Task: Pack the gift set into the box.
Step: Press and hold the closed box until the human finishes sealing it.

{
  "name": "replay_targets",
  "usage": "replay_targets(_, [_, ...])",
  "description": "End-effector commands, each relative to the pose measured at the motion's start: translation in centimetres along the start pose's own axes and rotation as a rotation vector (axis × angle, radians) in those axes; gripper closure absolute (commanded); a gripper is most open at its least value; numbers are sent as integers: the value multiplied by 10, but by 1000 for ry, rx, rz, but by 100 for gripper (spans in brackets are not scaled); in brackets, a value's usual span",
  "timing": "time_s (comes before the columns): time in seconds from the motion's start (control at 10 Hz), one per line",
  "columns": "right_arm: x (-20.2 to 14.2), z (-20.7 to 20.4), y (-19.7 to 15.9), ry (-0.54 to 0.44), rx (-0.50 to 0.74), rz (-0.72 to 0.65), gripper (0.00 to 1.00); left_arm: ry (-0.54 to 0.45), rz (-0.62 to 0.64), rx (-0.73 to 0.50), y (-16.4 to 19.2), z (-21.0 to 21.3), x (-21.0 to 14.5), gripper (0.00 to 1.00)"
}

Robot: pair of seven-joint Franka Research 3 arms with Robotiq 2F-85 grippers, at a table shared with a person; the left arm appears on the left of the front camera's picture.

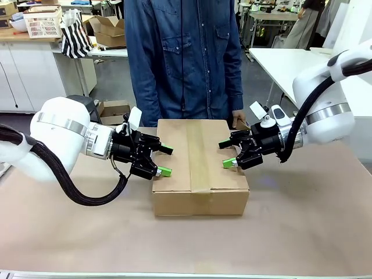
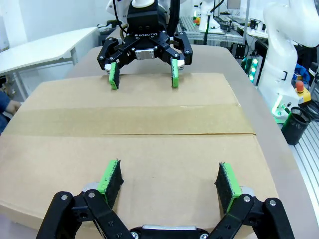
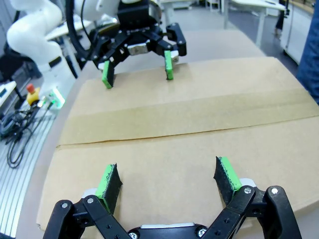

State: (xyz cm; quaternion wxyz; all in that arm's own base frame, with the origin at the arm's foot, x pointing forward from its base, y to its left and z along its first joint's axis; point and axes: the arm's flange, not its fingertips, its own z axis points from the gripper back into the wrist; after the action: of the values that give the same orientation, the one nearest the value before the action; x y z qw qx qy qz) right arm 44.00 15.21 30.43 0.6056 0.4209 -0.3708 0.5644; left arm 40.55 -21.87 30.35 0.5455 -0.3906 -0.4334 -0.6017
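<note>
The box (image 1: pixel 200 165) is a brown cardboard carton in the middle of the table, its flaps closed and taped along the top seam. My left gripper (image 1: pixel 164 160) hovers open over the box's left edge, its green pads (image 2: pixel 110 178) spread wide above the cardboard (image 2: pixel 149 149). Over the right edge my right gripper (image 1: pixel 226 154) is open too, nothing between its pads (image 3: pixel 227 174). Each wrist view shows the other gripper facing it across the box top (image 3: pixel 189 114). The gift set is out of view.
A person in a denim shirt (image 1: pixel 183 58) stands at the far side of the table, one hand (image 1: pixel 238 121) by the box's far right corner. Bare tabletop (image 1: pixel 302 221) surrounds the box.
</note>
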Motion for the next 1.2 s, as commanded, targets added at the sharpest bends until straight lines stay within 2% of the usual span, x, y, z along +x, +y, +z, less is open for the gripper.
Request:
replay_targets(0.0, [-2,0,3,3,-1,-1,0,3,-12,0,-2,0,-1,0])
replay_targets(0.4, [0,0,0,0,0,0,0,0,0,0,0,0,0,0])
replay_targets(0.5, [19,5,-3,8,-30,-113,0,-62,86,-26,4,8,20,0])
replay_targets(0.6, [50,13,6,-6,2,-273,0,-23,164,-5,6,24,45,0])
replay_targets(0.7, [78,21,22,-6,36,-364,0,-41,230,-13,3,37,67,0])
replay_targets(0.8, [100,32,36,1,18,-454,0,-86,334,-22,-2,50,87,0])
replay_targets(0.9, [113,43,50,28,-12,-526,0,-145,463,-38,-8,62,100,0])
replay_targets(1.0, [118,58,65,49,-48,-645,0,-246,642,-72,-18,77,104,0])
replay_targets(1.1, [116,79,77,54,-96,-742,0,-310,738,-78,-26,96,103,0])
